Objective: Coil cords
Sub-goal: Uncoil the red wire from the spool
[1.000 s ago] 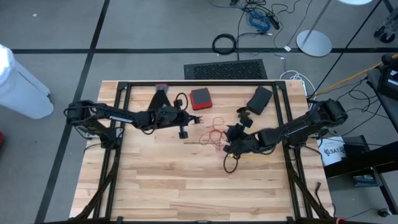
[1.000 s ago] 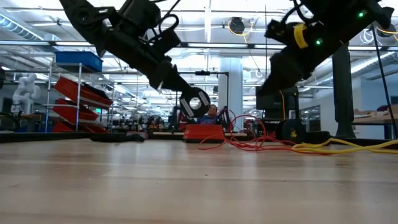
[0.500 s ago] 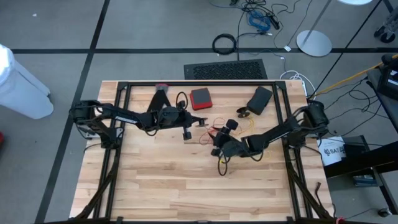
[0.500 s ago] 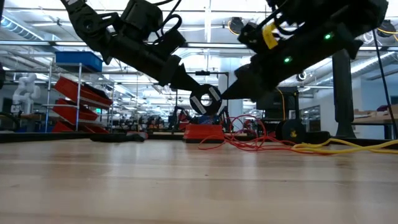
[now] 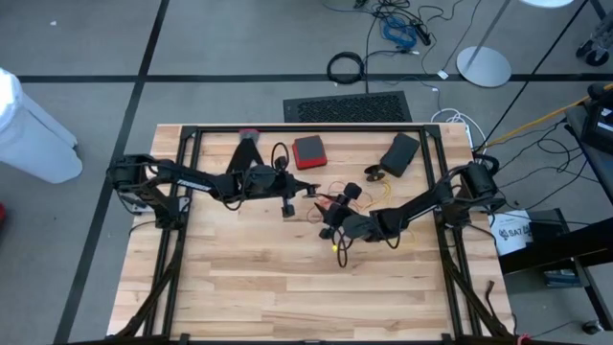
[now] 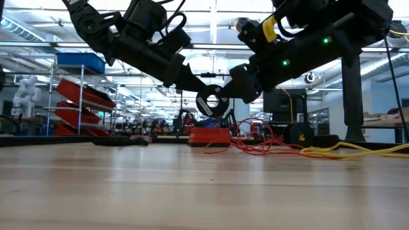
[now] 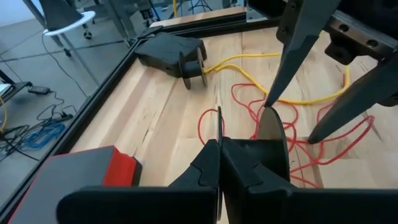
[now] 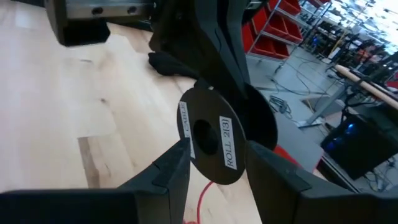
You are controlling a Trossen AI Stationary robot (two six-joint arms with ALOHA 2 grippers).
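Observation:
My left gripper is shut on a small black spool and holds it above the middle of the table. The spool's labelled face shows in the middle of the right wrist view. My right gripper is open and comes in from the table's right, one finger on each side of the spool's edge. A loose red cord lies tangled on the wood beneath both grippers. A yellow cord runs from it toward the far right, and in the low view the yellow cord rests flat on the table. My left gripper pinches the thin rim of one of the spool's flanges between its two fingers. The fingers come slanting down from the table's left. The spool is lifted clear of the table, on edge, with its second flange free beside the fingers. My right gripper's fingertip stands at that second flange; whether it touches, I cannot tell.
A red box and a flat black device lie near the far edge. A second small spool stands by the device. A dark object sits far left of the red box. The near half of the table is bare wood.
My right gripper has gone toward the table's left, tipping to a flatter angle. Its open fingers have closed in around the spool held by my left gripper. The left gripper and the spool have barely shifted.

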